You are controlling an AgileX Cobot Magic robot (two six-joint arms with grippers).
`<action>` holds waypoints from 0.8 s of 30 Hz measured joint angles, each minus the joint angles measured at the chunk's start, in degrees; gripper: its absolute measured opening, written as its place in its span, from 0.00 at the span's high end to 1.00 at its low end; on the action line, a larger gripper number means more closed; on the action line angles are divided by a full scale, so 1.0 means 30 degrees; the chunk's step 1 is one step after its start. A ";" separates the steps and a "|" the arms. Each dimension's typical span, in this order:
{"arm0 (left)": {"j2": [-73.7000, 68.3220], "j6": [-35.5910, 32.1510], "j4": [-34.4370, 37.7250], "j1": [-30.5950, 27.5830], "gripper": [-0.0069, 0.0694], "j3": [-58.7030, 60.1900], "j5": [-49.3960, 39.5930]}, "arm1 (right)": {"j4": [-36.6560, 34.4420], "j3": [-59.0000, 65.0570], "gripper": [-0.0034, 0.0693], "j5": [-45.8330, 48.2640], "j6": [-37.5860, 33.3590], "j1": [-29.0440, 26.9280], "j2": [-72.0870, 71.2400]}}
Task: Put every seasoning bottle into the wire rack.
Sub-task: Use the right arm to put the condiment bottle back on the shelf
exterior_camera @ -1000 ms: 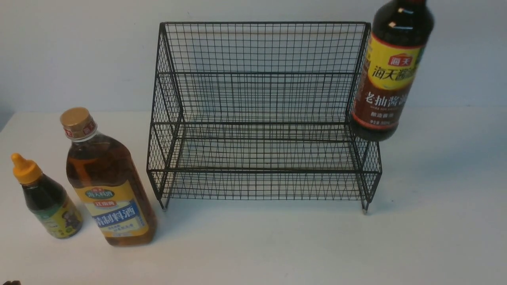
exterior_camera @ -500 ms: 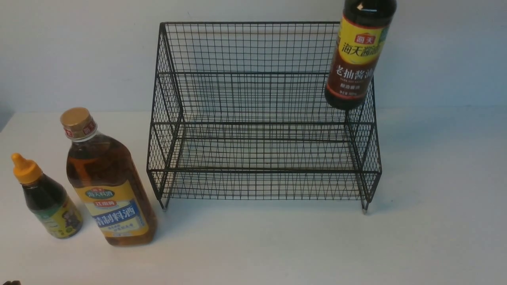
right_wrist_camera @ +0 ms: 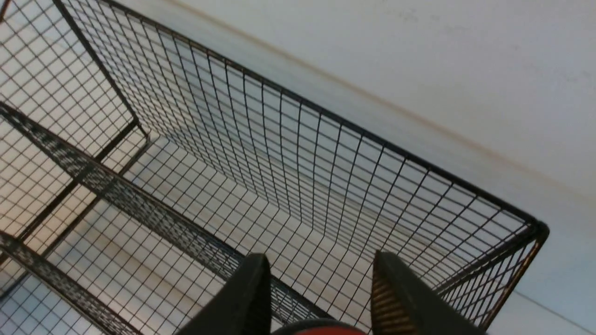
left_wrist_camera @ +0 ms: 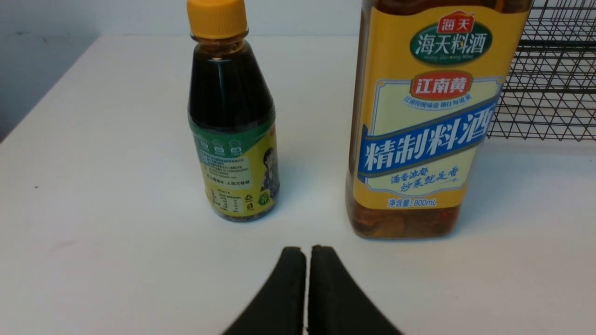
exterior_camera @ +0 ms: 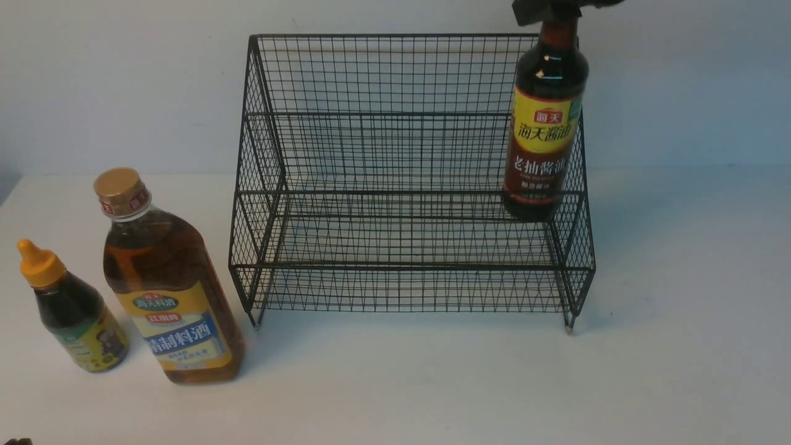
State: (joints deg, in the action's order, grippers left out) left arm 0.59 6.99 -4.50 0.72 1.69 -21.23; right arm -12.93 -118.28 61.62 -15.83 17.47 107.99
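- Rack = landmark, on table, wall behind
- Dark btl: at rack's R end, tilted; low crossbars run in front of rack
- R gripper: jaws part-way apart, clamped on dark btl's neck
- Amber btl: just L of rack
- Small btl: further L of rack, amber btl between
- L gripper: jaws together, holding nothing

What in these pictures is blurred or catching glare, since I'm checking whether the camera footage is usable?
Front view: slight softness, small highlights on the dark bottle's shoulder, labels mostly legible; left wrist view: the amber bottle's label is crisp, the near fingertips soft and dark; right wrist view: the fingers look blurred, the rack's mesh sharper.
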 joint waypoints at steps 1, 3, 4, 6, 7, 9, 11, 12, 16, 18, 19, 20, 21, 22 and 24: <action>0.0000 0.0000 0.0000 0.0000 0.92 0.0000 0.0000 | 0.0196 0.0000 0.59 0.0445 0.0300 0.0000 0.0009; 0.0000 0.0000 0.0000 0.0000 0.92 0.0000 0.0000 | 0.0506 0.0000 0.59 0.0998 0.0625 0.0000 0.0137; 0.0000 0.0000 0.0000 0.0000 0.92 0.0000 0.0000 | 0.0752 0.0000 0.59 0.1339 0.0930 0.0000 0.0222; 0.0000 0.0000 0.0000 0.0000 0.92 0.0000 0.0000 | 0.1228 0.0000 0.59 0.1888 0.1635 0.0000 0.0512; 0.0000 0.0000 0.0000 0.0000 0.92 0.0000 0.0000 | 0.1388 0.0000 0.59 0.2051 0.1827 0.0000 0.0639; 0.0000 0.0000 0.0000 0.0000 0.92 0.0000 0.0000 | 0.1786 0.0000 0.59 0.2372 0.2449 0.0000 0.1024; 0.0000 0.0000 0.0000 0.0000 0.92 0.0000 0.0000 | 0.1786 0.0000 0.59 0.2543 0.2708 0.0000 0.1237; 0.0000 0.0000 0.0000 0.0000 0.92 0.0000 0.0000 | 0.1769 0.0000 0.59 0.2607 0.2777 0.0000 0.1288; 0.0000 0.0000 0.0000 0.0000 0.92 0.0000 0.0000 | 0.1740 -0.0028 0.54 0.2535 0.2909 0.0016 0.1272; 0.0000 0.0000 0.0000 0.0000 0.92 0.0000 0.0000 | 0.1717 -0.0181 0.47 0.2360 0.3066 0.0016 0.1208; 0.0000 0.0000 0.0000 0.0000 0.92 0.0000 0.0000 | 0.1697 -0.0305 0.42 0.2343 0.3190 0.0016 0.1182; 0.0000 0.0000 0.0000 0.0000 0.92 0.0000 0.0000 | 0.1727 -0.0538 0.33 0.2430 0.3337 0.0016 0.1166; 0.0000 0.0000 0.0000 0.0000 0.92 0.0000 0.0000 | 0.1867 -0.0894 0.25 0.2604 0.3525 0.0016 0.1166; 0.0000 0.0000 0.0000 0.0000 0.92 0.0000 0.0000 | 0.2031 -0.1316 0.19 0.2920 0.3721 0.0016 0.1166; 0.0000 0.0000 0.0000 0.0000 0.92 0.0000 0.0000 | 0.2337 -0.2320 0.10 0.3483 0.3879 0.0016 0.1142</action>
State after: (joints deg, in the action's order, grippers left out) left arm 0.59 6.99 -4.50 0.72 1.69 -21.23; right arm -5.91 -125.24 72.07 -4.20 17.52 111.42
